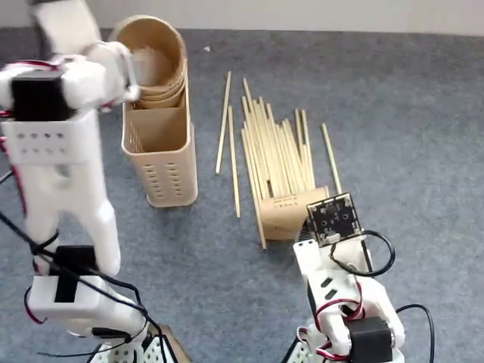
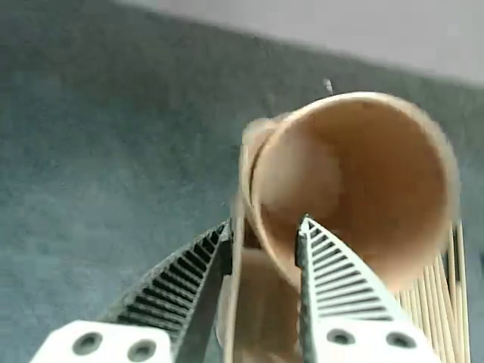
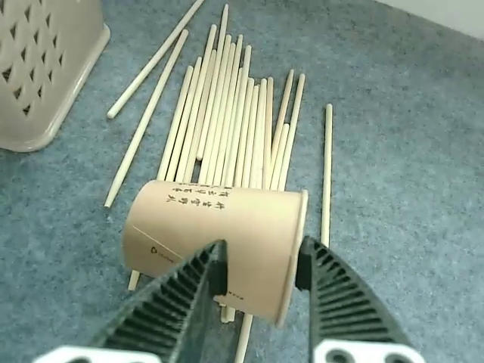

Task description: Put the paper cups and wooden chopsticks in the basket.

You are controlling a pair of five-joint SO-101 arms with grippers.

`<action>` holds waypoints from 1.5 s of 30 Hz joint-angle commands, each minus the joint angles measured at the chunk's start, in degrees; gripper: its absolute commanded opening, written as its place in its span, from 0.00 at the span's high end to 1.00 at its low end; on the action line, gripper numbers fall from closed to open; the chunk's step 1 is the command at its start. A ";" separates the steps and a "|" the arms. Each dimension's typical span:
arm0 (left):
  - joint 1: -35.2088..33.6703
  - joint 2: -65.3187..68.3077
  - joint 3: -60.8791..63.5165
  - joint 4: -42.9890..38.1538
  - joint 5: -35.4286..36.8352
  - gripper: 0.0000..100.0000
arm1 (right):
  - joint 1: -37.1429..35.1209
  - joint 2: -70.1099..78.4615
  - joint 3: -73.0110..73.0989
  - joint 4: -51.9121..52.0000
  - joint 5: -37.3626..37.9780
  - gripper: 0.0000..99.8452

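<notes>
A: Paper cup (image 3: 215, 246): lying on its side across the near ends of the chopsticks (image 3: 227, 128), mid tabletop (image 1: 408, 98). Hanging right over it w/ the right gripper (image 3: 261, 253), parted only narrowly, gripping nothing.

B: Worrying abt that gap. Looking narrower than the cup body. Coming down like that prob. meaning pushing, not pinching: rolling the cup off the sticks and scattering the pile toward the near edge.

A: Agreeing. Also risking catching a stick under a fingertip and flicking it away. Needing a wider opening, or going for the rim instead.

B: And over at the basket (image 1: 162, 174), standing toward the far left corner?

A: Straddling the wall of the top cup (image 2: 355, 197) w/ the left gripper (image 2: 265, 224), a finger on each side by the look of it. Leaving a narrow gap too, so prob. not clamping. Sitting tilted on the stacked cups (image 1: 162, 94) in the basket's far compartment, not nested flush.

B: So withdrawing carelessly meaning snagging that rim, dragging the cup out or tipping the stack.

A: Exactly. Being tall and narrow, the basket isn't helping either: nudging its rim possibly toppling it onto the loose sticks lying just beside it.
</notes>
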 commanded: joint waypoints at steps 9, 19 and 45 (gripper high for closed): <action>-6.55 -0.31 -7.43 -2.46 0.62 0.83 | 2.24 -0.31 -0.75 -1.10 1.58 0.83; -22.99 -1.54 7.16 5.63 -4.31 0.83 | 17.27 30.81 -22.02 -8.13 3.87 0.83; -32.84 -2.15 59.56 -20.48 -3.60 0.83 | 7.08 68.79 -27.82 -8.48 -13.71 0.83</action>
